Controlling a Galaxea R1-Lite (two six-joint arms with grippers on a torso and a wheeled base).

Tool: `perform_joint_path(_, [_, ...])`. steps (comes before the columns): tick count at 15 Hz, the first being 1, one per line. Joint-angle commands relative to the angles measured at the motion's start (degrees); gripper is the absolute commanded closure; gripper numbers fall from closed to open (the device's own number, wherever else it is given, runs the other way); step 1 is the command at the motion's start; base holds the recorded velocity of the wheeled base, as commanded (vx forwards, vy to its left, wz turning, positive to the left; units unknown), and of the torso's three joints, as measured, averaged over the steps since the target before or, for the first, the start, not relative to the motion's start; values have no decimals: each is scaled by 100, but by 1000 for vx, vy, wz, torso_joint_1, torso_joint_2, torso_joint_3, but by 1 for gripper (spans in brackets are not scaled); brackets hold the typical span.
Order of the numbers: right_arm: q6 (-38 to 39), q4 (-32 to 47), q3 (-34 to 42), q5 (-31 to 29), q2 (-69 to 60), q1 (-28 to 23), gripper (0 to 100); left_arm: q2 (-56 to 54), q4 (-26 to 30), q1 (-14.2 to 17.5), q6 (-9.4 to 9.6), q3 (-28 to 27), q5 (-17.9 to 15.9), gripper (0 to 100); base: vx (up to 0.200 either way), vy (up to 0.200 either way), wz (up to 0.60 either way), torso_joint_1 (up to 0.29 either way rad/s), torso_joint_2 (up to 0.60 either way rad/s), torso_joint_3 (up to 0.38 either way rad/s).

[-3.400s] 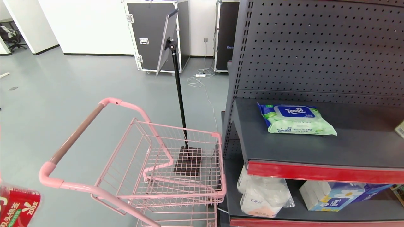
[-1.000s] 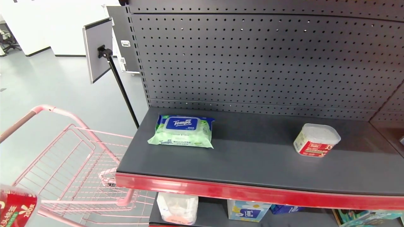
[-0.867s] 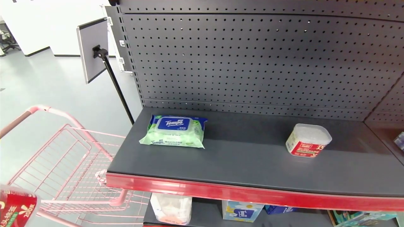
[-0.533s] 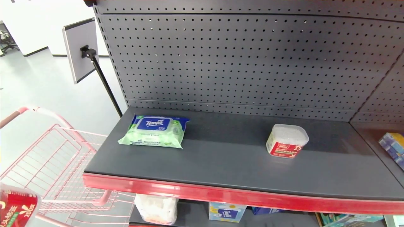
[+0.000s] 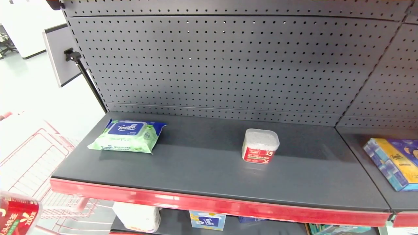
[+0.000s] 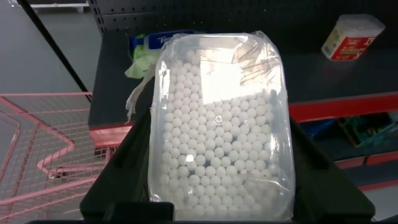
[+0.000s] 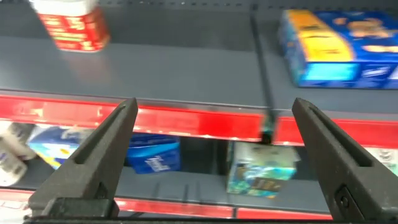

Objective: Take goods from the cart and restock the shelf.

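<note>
Holding swab box (image 6: 219, 93) clamped in our left gripper (image 6: 217, 146) for shelving | right gripper (image 7: 214, 109) spread empty, facing shelf (image 5: 209, 169) front edge.

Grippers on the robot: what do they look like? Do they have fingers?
Each has two fingers, not five. The right gripper has long black fingers, flat-sided and narrowing to blunt tips, like wedges. The left gripper is the same matte black, with broad slanted sides.

The tub (image 5: 18, 213) is cut by the head view's lower-left corner. The box (image 5: 395, 163) and cart (image 5: 36, 163) run past its side edges.
</note>
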Motion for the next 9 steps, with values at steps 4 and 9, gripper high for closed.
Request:
perform_joint_path(4, [-28,4,1,29,42,19,0,47,-7,-29,23,7,-16,100,0,-150,0,-1,2,1])
perform_joint_path(9, [-248,-49,-377,565,455,98,0,170,-68,-46,58,-11,-200,100,0,0,0,0,0,0])
